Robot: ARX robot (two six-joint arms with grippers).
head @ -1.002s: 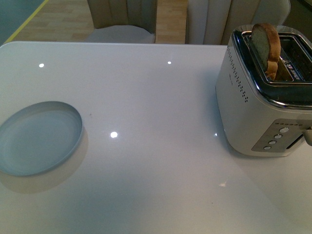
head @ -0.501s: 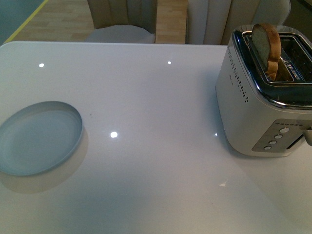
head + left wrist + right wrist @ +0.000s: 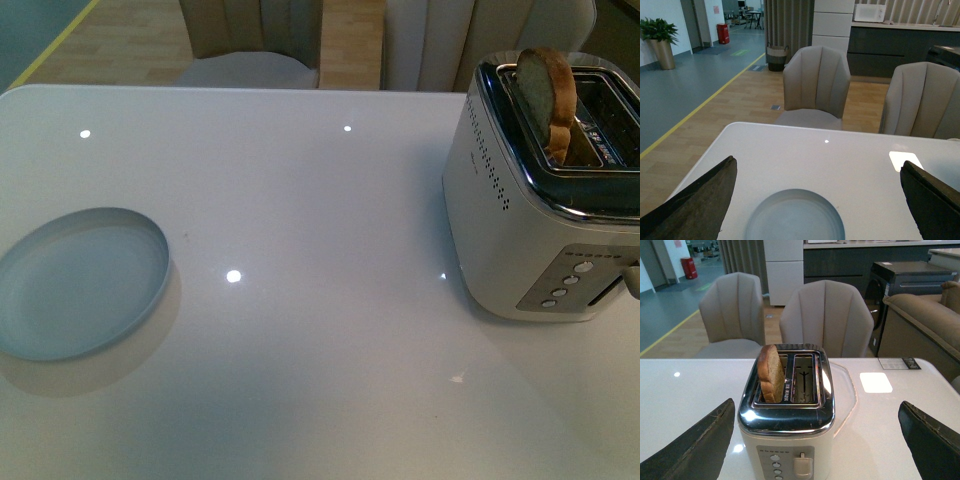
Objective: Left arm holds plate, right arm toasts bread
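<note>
One plate (image 3: 80, 285), pale blue-grey, bare, flat on the white table (image 3: 320, 220) at the left. One toaster (image 3: 545, 215) at the right, two slots; one bread (image 3: 548, 95) slice upright in the slot nearer the plate, sticking out above the rim. Left gripper (image 3: 817, 200) spread wide, holding nothing, above the plate. Right gripper (image 3: 815, 440) likewise spread, empty, before the toaster. Two chairs (image 3: 826, 317) behind the table.
</note>
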